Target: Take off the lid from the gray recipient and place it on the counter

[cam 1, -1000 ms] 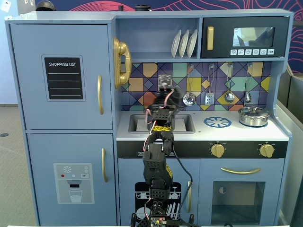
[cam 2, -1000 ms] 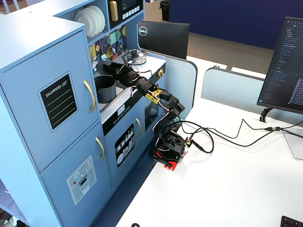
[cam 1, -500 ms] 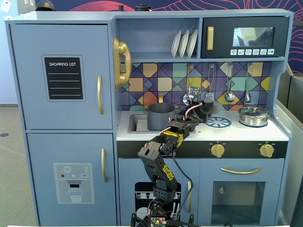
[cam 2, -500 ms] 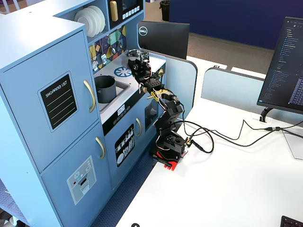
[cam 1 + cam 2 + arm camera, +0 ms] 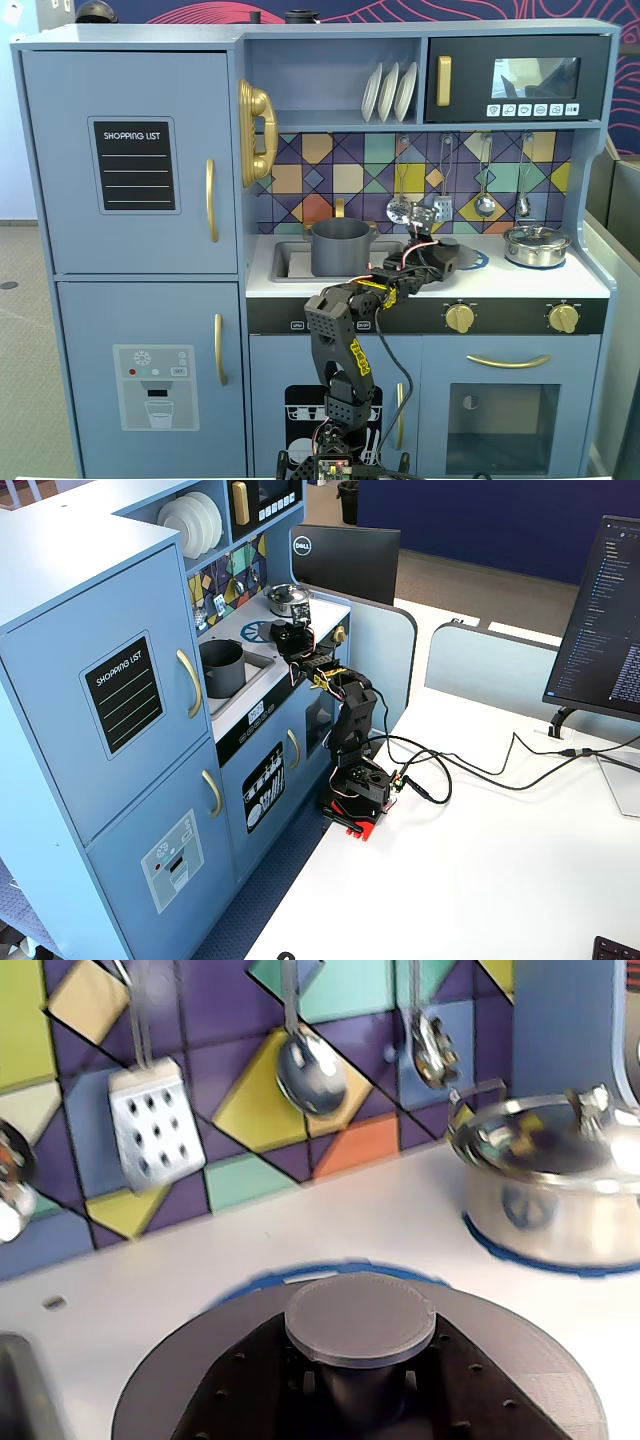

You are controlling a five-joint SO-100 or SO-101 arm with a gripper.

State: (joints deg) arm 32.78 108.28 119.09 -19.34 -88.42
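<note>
The gray pot (image 5: 340, 247) stands open in the sink, without its lid; it also shows in the other fixed view (image 5: 222, 667). My gripper (image 5: 360, 1385) is shut on the stem under the knob (image 5: 360, 1318) of the dark gray lid (image 5: 175, 1385). It holds the lid flat, low over the blue burner print (image 5: 300, 1275) on the white counter (image 5: 330, 1220). I cannot tell whether the lid touches the counter. In a fixed view the gripper (image 5: 440, 262) is right of the pot, and the other shows it there too (image 5: 290, 638).
A shiny steel pot with its lid (image 5: 550, 1185) stands on the counter to the right, also seen in a fixed view (image 5: 537, 245). Utensils (image 5: 150, 1125) hang on the tiled back wall. The sink edge (image 5: 15, 1380) is at the left.
</note>
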